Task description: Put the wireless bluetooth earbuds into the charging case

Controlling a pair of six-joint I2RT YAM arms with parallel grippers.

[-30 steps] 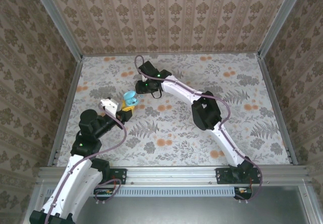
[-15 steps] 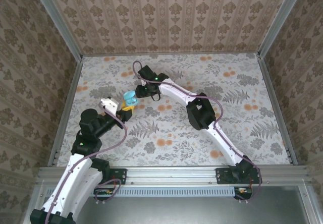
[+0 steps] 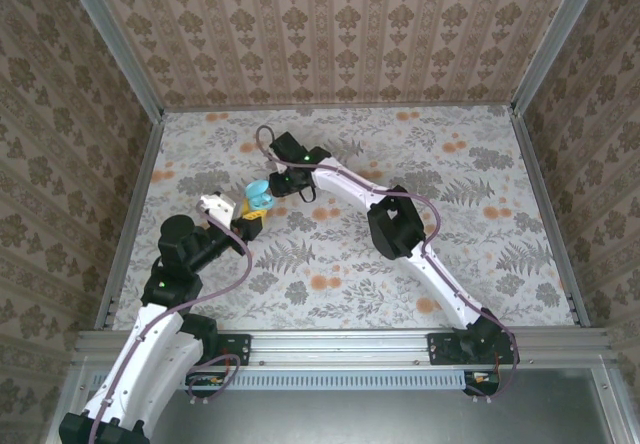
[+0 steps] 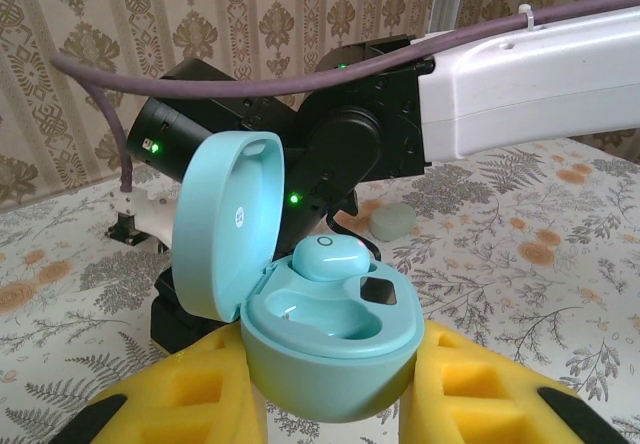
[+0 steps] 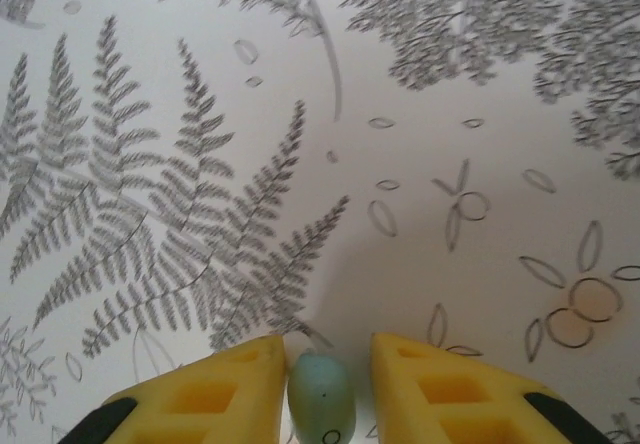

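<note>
My left gripper (image 3: 250, 216) (image 4: 330, 404) is shut on the light blue charging case (image 3: 259, 195) (image 4: 335, 349), holding it upright above the table with its lid tipped open to the left. One light blue earbud (image 4: 330, 257) sits in the case's far slot, and the near slot is bare. My right gripper (image 3: 277, 183) (image 5: 325, 342) points down at the table just behind the case. A second earbud (image 5: 322, 399) lies between its yellow fingers. The left finger (image 5: 235, 379) touches it, and a narrow gap shows at the right finger (image 5: 440, 379).
The table (image 3: 450, 244) is covered with a floral fern print and walled by patterned panels on three sides. In the left wrist view the right arm's black wrist (image 4: 340, 149) stands close behind the case, with a small pale green rounded thing (image 4: 392, 221) on the table beside it.
The right arm has moved down, bringing its gripper closer to the table. The left arm and the case have stayed still.
</note>
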